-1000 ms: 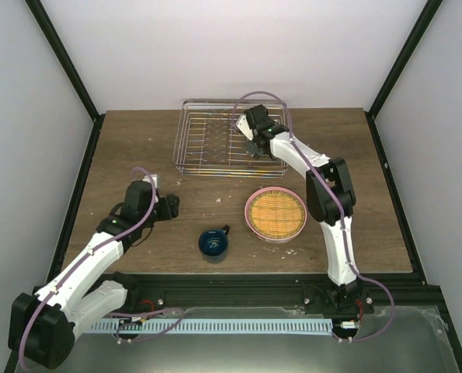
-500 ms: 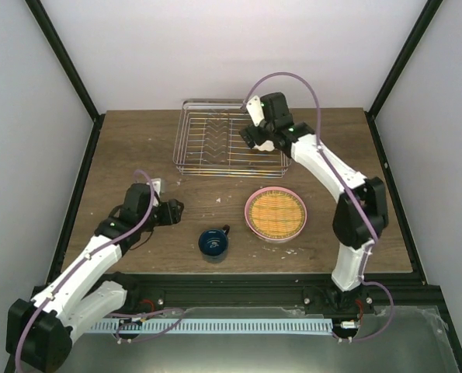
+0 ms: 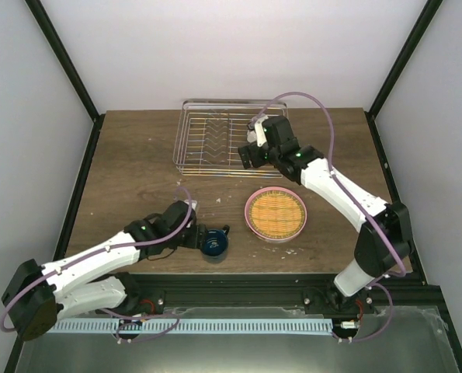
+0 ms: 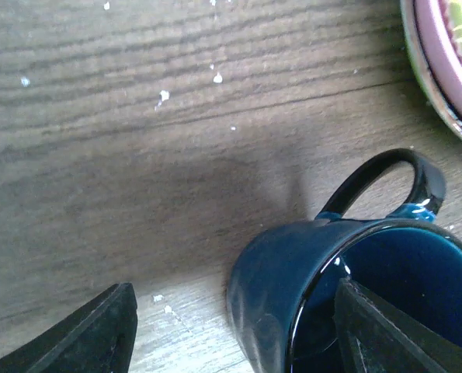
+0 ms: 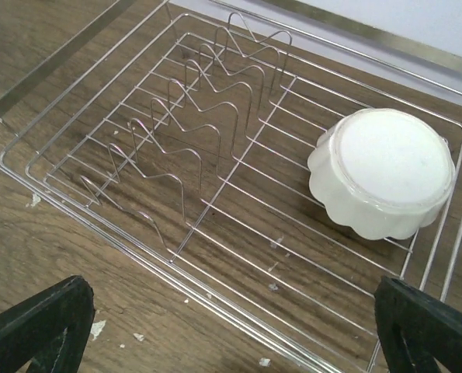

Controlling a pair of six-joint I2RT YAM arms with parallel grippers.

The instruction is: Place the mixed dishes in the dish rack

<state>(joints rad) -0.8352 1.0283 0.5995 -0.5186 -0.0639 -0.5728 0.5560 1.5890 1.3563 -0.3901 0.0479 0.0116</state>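
1. Wood-grain tabletop (image 3: 130, 163) boxed in by pale walls, with black frame posts at the corners and crumbs scattered on the wood.
2. Left hand (image 4: 234, 299) is low at the dark blue mug (image 4: 293, 272), near the front edge. Its jaws are partly spread, one finger inside the rim and one outside, not closed on the wall. The mug stands upright, handle toward the plates and apart from them.
3. Dish rack (image 3: 181, 132) sits at back centre. One item is loaded: the white scalloped bowl (image 5: 382, 171), upside down at the right end. The prong rows are bare.
4. Right hand (image 5: 231, 311) hovers over the rack's near right side, jaws wide, carrying nothing.
5. Yellow-lime plate (image 3: 276, 212) lies nested on the pink plate (image 3: 248, 214), on the tabletop right of the mug. A greenish rim beneath shows only faintly.
6. Judged early: the bowl is done; the mug and plates are left.
7. Open wood lies left of the rack and between mug and rack. The raised rack wall needs clearing. The right arm passes behind and to the right of the plates, so that side is crowded.
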